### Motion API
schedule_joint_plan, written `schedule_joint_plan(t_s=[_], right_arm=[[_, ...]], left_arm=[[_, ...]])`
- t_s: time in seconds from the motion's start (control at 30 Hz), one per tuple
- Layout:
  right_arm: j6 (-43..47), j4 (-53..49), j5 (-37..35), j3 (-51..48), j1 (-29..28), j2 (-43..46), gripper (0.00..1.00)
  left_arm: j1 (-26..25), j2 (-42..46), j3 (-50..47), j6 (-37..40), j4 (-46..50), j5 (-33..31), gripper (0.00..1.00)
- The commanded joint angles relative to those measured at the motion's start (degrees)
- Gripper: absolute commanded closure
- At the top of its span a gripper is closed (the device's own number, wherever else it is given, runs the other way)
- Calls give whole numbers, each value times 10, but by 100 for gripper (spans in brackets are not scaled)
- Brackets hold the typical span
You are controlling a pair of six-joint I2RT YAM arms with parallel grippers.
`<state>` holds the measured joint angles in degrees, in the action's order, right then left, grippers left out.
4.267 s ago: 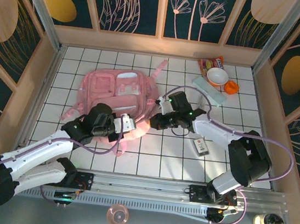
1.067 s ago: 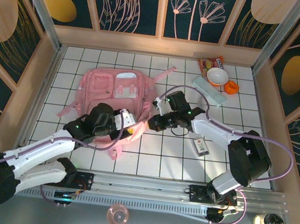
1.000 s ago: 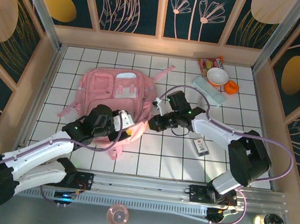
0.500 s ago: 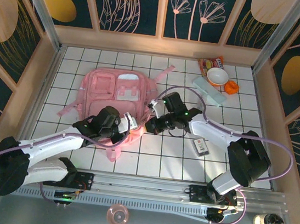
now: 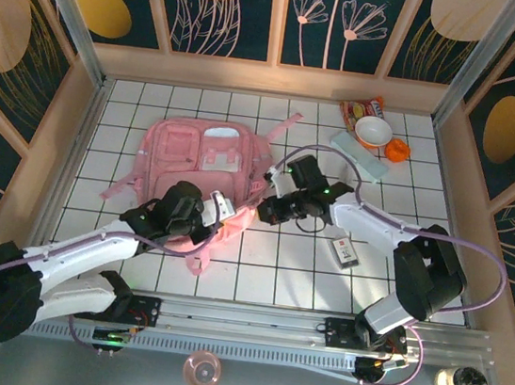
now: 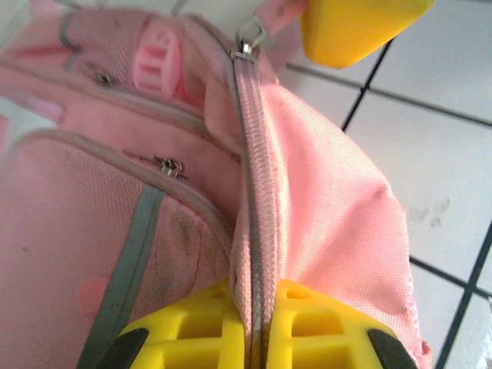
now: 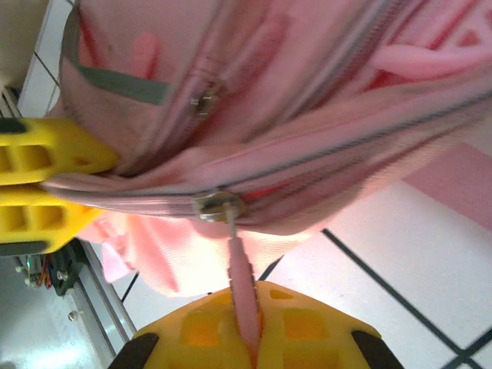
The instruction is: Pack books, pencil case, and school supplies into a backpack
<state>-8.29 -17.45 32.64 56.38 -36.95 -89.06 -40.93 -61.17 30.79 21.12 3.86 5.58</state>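
On the left of the white tiled counter [image 5: 276,271], lying flat: the big pink backpack [image 5: 208,153]. At its near right corner, squeezed tight on the zipper edge [image 6: 257,215]: the left gripper [image 5: 226,215]. Just beside it, pinched together on the pink zipper pull [image 7: 238,261]: the right gripper [image 5: 262,214]. Further right, alone on the tiles: the small dark thing with a white label [image 5: 345,253]. Far back on the right, just beside the white bowl [image 5: 373,132]: the long mint pencil case [image 5: 358,155].

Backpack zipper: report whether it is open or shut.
Partly open: the zipper teeth are meshed from the left gripper to the slider, but parted beyond it; the right gripper pinches its pull tab.
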Motion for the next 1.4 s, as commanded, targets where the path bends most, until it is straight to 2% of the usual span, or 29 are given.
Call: schedule_joint_plan(t_s=[0.0,0.17,0.23,0.27,0.3,0.33,0.37,0.4,0.47,0.6,0.7,0.73,0.8,0.87,0.9,1.1,1.17,1.23,1.27,1.3,1.37], right_arm=[[23,-24,-67,22,51,-29,100],[45,-36,-118,72,77,-94,100],[54,-35,-95,82,73,-98,100],[62,-26,-72,79,63,-90,100],[70,-17,-62,74,50,-79,100],[89,-13,-47,67,31,-65,100],[109,-12,-39,61,10,-50,100],[123,-12,-39,53,-5,-37,100],[148,-5,-31,28,-26,-8,100],[160,8,-45,-10,-26,26,100],[146,-16,-51,-8,-9,24,99],[138,-12,-51,-13,-4,27,92],[122,9,-42,-29,5,41,81],[103,41,-31,-49,11,60,64],[93,57,-31,-59,13,67,62],[-44,127,-14,-79,29,53,58],[-111,150,5,-80,28,38,58],[-163,176,28,-85,23,24,58],[-177,181,26,-86,18,20,58],[-187,182,20,-86,15,15,58],[-195,184,17,-83,10,10,58]], left_arm=[[2,52,8,36,2,27,100],[1,96,9,60,54,14,100],[1,104,7,55,56,11,100],[1,104,6,45,56,13,90],[1,103,7,34,55,15,74],[1,101,8,14,49,11,54],[2,102,9,-10,40,1,40],[2,104,8,-26,31,-11,31],[7,111,4,-52,11,-37,22],[46,111,7,-81,0,-27,14],[47,74,25,-32,51,-36,8],[47,51,33,-2,77,-30,1],[45,11,46,62,118,-35,1],[43,-15,47,112,130,-65,1],[41,-19,48,129,124,-70,1],[35,-79,52,187,101,-46,1],[23,-100,47,200,99,-59,1],[14,-119,37,208,79,-104,1],[12,-127,34,209,66,-134,7],[11,-135,32,207,54,-160,20],[11,-137,40,207,50,-173,57]])
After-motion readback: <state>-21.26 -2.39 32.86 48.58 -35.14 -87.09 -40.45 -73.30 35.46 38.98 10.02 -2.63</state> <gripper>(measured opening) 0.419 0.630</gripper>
